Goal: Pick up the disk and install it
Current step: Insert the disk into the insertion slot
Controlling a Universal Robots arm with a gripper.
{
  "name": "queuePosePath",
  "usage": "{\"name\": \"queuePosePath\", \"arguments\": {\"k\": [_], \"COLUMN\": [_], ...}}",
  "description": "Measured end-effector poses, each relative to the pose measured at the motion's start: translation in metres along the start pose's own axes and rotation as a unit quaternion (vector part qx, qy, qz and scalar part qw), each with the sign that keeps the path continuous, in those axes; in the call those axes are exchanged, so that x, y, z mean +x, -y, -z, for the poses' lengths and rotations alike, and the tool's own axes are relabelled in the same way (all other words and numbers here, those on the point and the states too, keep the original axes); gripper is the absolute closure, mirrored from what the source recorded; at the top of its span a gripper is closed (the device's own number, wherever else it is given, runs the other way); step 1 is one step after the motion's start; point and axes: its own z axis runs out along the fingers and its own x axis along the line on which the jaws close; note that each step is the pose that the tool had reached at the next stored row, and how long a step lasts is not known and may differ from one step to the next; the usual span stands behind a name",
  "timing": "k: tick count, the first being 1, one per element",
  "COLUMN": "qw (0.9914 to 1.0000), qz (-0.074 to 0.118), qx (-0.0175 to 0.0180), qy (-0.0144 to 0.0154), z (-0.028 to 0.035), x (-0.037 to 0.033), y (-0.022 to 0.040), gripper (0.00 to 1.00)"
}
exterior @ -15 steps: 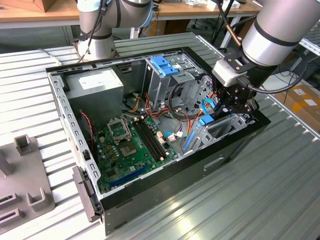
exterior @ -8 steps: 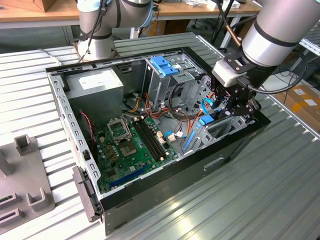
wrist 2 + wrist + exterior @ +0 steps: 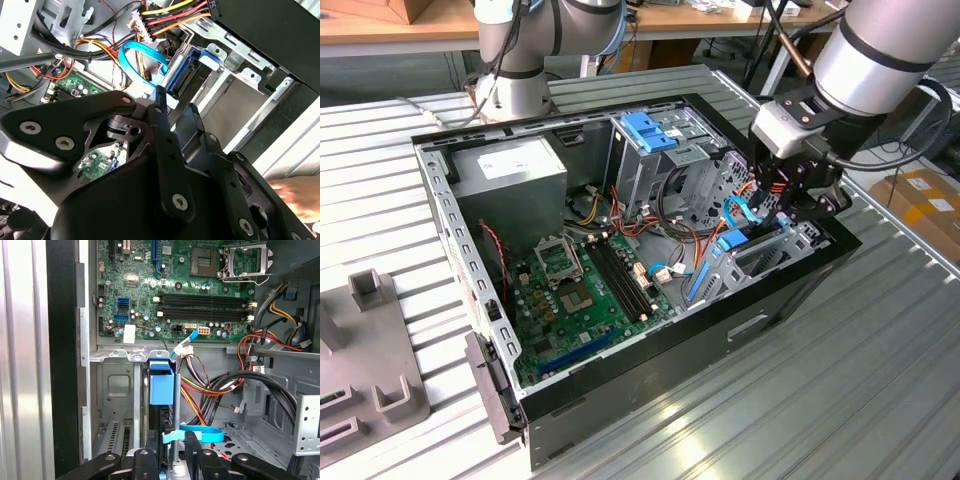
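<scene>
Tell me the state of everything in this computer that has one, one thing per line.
Case: lying on its side, panel off, open.
Disk: standing on edge in the drive bay.
Memory slots: empty.
Processor socket: exposed, no cooler on it.
Tool: down at the disk's end.

A silver-grey robot arm with black joint bands (image 3: 885,45) occupies the upper right of the exterior view, sloping down-left to a pale grey wrist block (image 3: 788,125). Beneath it the black metal tool (image 3: 785,200) points downward, apparently slightly tilted.
</scene>
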Motion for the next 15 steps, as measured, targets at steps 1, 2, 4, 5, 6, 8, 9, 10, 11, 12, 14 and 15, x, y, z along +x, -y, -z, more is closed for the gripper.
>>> {"name": "queuePosePath", "arguments": {"k": [1, 2, 4, 5, 6, 8, 9, 10, 11, 12, 14, 15], "qw": [1.00000, 1.00000, 1.00000, 1.00000, 1.00000, 1.00000, 0.99999, 0.99991, 0.99973, 0.99953, 0.99945, 0.99943], "qz": [0.000, 0.000, 0.000, 0.000, 0.000, 0.000, -0.001, -0.001, -0.002, -0.003, -0.004, -0.008], "qx": [0.0000, 0.0000, 0.0000, 0.0000, 0.0000, -0.0015, -0.0050, -0.0131, -0.0229, -0.0306, -0.0327, -0.0329], "qy": [-0.0001, 0.0000, -0.0001, 0.0001, 0.0001, -0.0002, -0.0001, 0.0001, 0.0001, -0.0001, -0.0001, -0.0004], "z": [0.0017, 0.0030, 0.0137, 0.0162, 0.0162, 0.0164, 0.0162, 0.0157, 0.0153, 0.0151, 0.0150, 0.0150], "x": [-0.0003, -0.0005, -0.0018, -0.0020, -0.0020, -0.0020, -0.0020, -0.0019, -0.0018, -0.0018, -0.0019, -0.0018], "y": [0.0002, 0.0003, 0.0014, 0.0016, 0.0016, 0.0026, 0.0042, 0.0078, 0.0117, 0.0145, 0.0151, 0.0152], "gripper": [0.64, 0.64, 0.64, 0.64, 0.64, 0.64, 0.64, 0.64, 0.64, 0.64, 0.64, 0.64]}}
